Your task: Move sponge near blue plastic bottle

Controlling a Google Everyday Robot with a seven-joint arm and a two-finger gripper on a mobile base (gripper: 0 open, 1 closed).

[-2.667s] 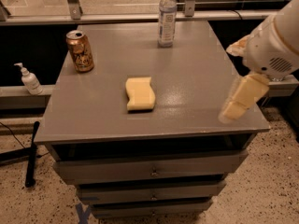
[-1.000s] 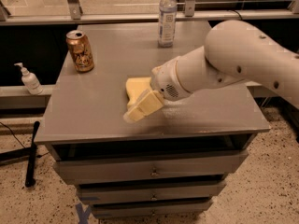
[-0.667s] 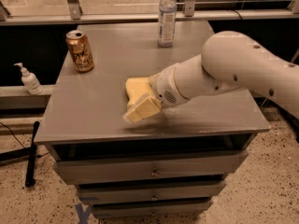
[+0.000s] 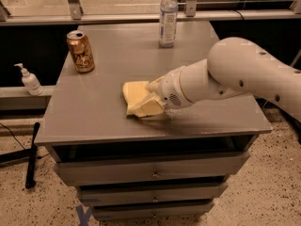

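Since the view from a few seconds back, the white arm has swung in from the table's right front edge and now reaches leftward across the grey table. The gripper sits low at the sponge, its yellowish end overlapping the sponge's right and front side. Whether the gripper is spread or clamped on the sponge cannot be told, since its pale pads blend with the sponge. The sponge lies in much the same spot as before, near the middle of the tabletop and a little toward the front.

The blue plastic bottle stands upright at the back edge of the table, well apart from the sponge and slightly to its right in the view. A copper-coloured can stands upright at the table's back left. A small white pump bottle sits on a lower ledge beyond the table's left edge. Drawers with small knobs run below the tabletop
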